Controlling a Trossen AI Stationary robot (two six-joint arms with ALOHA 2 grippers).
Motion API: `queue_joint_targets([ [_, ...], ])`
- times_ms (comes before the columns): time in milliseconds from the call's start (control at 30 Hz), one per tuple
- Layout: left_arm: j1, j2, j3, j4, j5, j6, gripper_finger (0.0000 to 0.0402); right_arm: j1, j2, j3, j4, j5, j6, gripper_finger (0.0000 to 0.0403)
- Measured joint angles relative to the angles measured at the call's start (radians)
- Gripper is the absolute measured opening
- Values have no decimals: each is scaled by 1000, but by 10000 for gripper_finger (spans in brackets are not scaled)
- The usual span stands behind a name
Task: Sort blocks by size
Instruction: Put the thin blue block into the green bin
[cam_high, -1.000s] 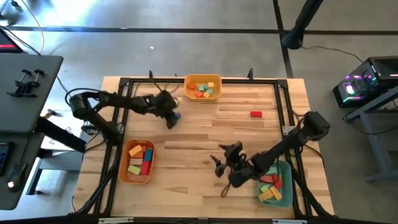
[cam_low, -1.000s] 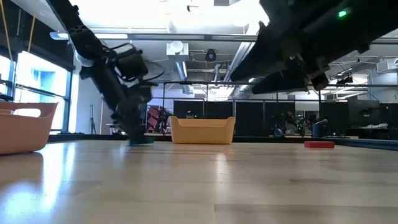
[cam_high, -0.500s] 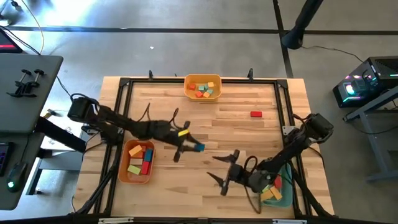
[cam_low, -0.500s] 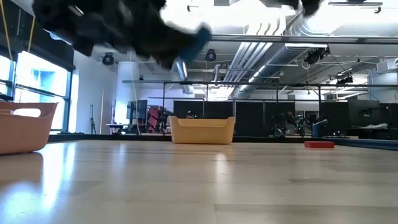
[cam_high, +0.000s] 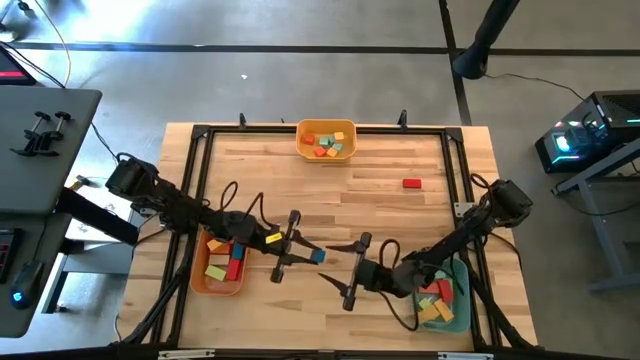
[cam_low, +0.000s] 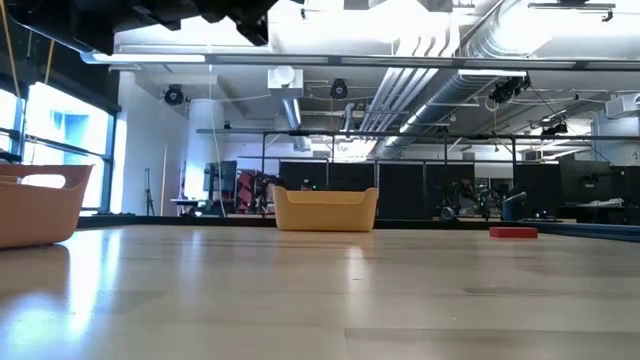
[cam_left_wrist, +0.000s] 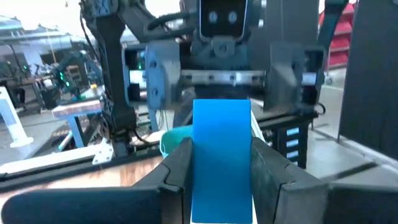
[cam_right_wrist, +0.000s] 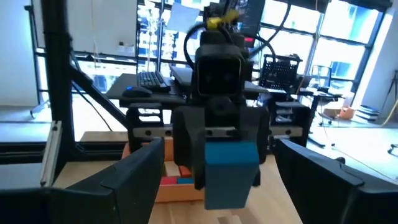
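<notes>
Gripping a smooth blue block (cam_left_wrist: 221, 158) (rectangular), left claw (cam_high: 300, 252) faces right claw (cam_high: 345, 278), spread wide.

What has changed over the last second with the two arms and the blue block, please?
The left gripper, shut on the blue block, carried it from near the yellow bin to the table's middle. The right gripper, jaws open, moved to face it. The red block and all three bins stayed put.

A blue block (cam_high: 317, 257) (held aloft mid-table); a red block (cam_high: 411, 183) lies flat, well apart.
</notes>
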Motion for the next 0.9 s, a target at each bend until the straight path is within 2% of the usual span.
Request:
queue_joint_targets([
  [133,-4,0,0,43,-3,0,82,-27,0,4,-12,-10,21,302],
  [367,-5,0,0,50,-3,6,82,-65,0,4,-12,-118,62,292],
  [500,-5,0,0,50,-2,6,82,-66,0,4,-12,-131,60,251],
  [700,-5,0,0,43,-2,-4,82,-66,1,4,-11,-132,57,157],
  [767,-5,0,0,40,-5,-4,97,-66,1,4,-12,-126,54,130],
  [900,-1,-1,1,16,-27,2,162,-60,-6,4,-38,-101,61,128],
])
